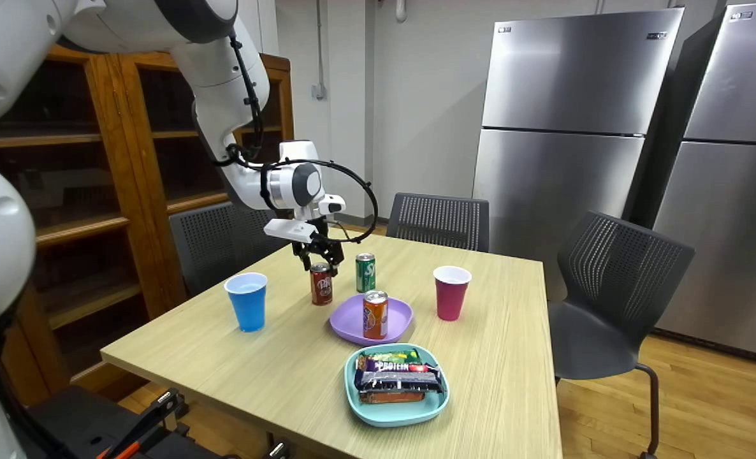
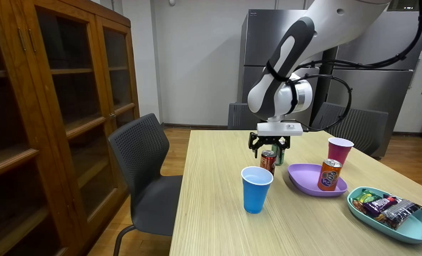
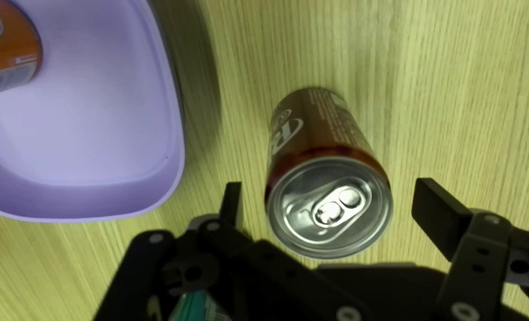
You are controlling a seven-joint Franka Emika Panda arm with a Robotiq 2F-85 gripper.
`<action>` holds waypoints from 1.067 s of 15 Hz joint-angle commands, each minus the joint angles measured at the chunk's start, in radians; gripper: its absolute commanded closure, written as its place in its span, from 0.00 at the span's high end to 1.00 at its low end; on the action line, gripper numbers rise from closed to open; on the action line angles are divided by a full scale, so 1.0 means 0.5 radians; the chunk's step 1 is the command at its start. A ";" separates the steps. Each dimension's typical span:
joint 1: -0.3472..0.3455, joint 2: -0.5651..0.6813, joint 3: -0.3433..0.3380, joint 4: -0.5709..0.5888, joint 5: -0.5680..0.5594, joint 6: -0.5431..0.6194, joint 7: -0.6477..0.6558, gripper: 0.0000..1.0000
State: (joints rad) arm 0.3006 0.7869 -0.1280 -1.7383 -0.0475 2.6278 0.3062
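Note:
My gripper [image 3: 329, 200] is open in the wrist view, its fingers on either side of a dark red soda can [image 3: 322, 120] with a gap on both sides. In both exterior views the gripper [image 1: 320, 263] [image 2: 269, 151] is just above the upright red can [image 1: 321, 288] [image 2: 268, 163]. A green can [image 1: 365, 274] [image 2: 280, 157] stands close by; a small part of it [image 3: 194, 306] shows behind the gripper in the wrist view. A purple plate [image 1: 346, 319] [image 2: 303, 179] [image 3: 90, 116] lies beside the red can. An orange can [image 1: 375, 317] [image 2: 329, 176] [image 3: 6, 53] stands on it.
A blue cup [image 1: 248, 303] [image 2: 256, 192] and a pink cup [image 1: 451, 296] [image 2: 339, 151] stand on the wooden table [image 1: 499, 382]. A teal plate [image 1: 397, 417] [image 2: 419, 227] holds wrapped snacks [image 1: 394, 377] [image 2: 380, 208]. Dark chairs [image 1: 614, 299] [image 2: 150, 170] stand around the table.

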 commanded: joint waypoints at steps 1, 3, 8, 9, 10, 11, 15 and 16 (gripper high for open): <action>0.001 -0.069 0.006 -0.046 -0.060 -0.068 0.023 0.68; 0.010 -0.124 -0.008 -0.084 -0.076 -0.108 0.026 0.51; -0.013 -0.333 0.011 -0.243 -0.088 -0.092 0.001 0.38; -0.016 -0.378 0.012 -0.278 -0.093 -0.090 0.000 0.38; -0.023 -0.429 0.012 -0.319 -0.100 -0.093 0.000 0.38; -0.030 -0.473 0.014 -0.354 -0.104 -0.099 0.001 0.38; -0.056 -0.622 -0.014 -0.487 -0.135 -0.099 0.050 0.38; -0.066 -0.645 -0.026 -0.512 -0.141 -0.096 0.065 0.38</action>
State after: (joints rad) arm 0.2843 0.5514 -0.1349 -1.9207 -0.0800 2.6046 0.3057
